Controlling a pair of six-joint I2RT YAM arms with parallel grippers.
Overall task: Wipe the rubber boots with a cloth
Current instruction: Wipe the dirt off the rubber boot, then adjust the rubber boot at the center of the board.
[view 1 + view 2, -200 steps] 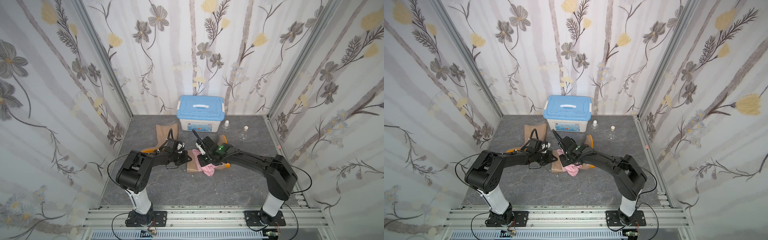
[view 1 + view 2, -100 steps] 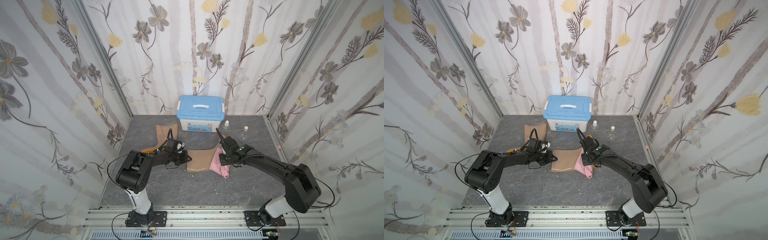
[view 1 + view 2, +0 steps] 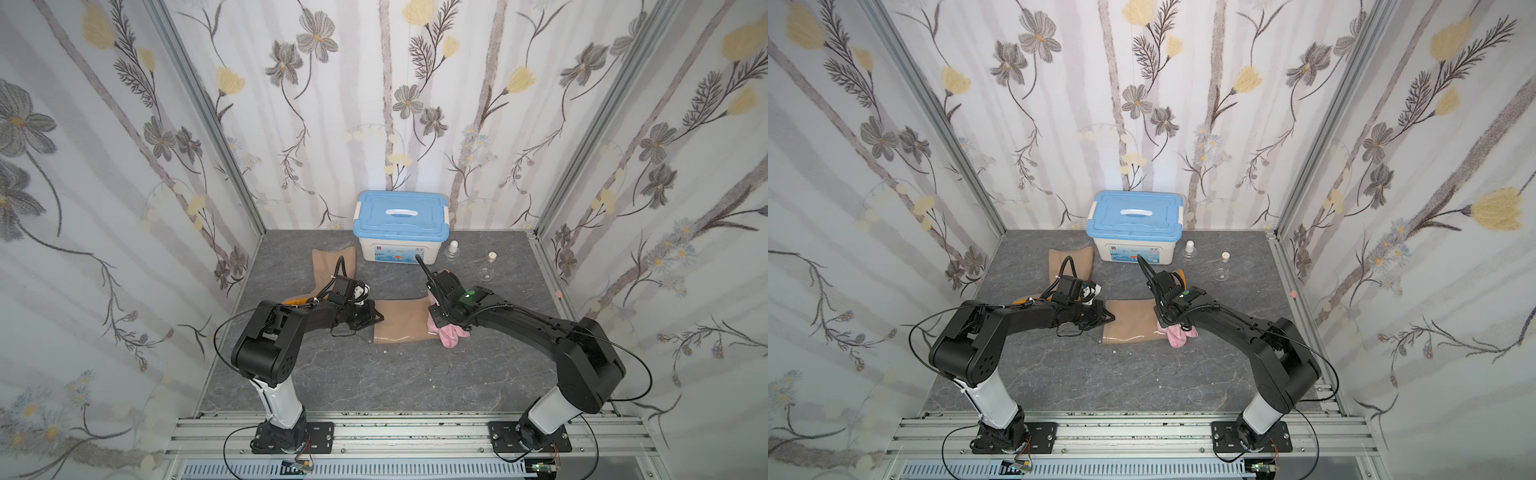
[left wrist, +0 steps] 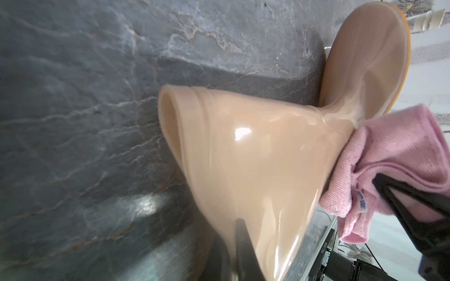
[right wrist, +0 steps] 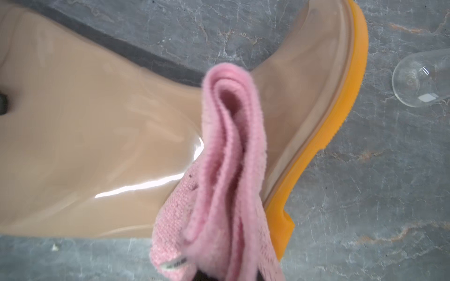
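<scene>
Flat-lying tan boot (image 3: 399, 326), pink cloth (image 3: 449, 338) at its ankle (under right gripper (image 3: 441, 329)), blue-lidded box (image 3: 401, 220) behind

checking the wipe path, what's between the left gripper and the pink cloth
Only the tan shaft of the lying rubber boot spans from the left gripper to the pink cloth, seen in both top views.

Both top views high, looking down over whole table (image 3: 374, 374); wrist views close, sharing boot (image 4: 255, 170) and cloth (image 5: 226, 170).

Bright, soft shadows, boot (image 5: 97, 146) glare, wrist blur
</scene>
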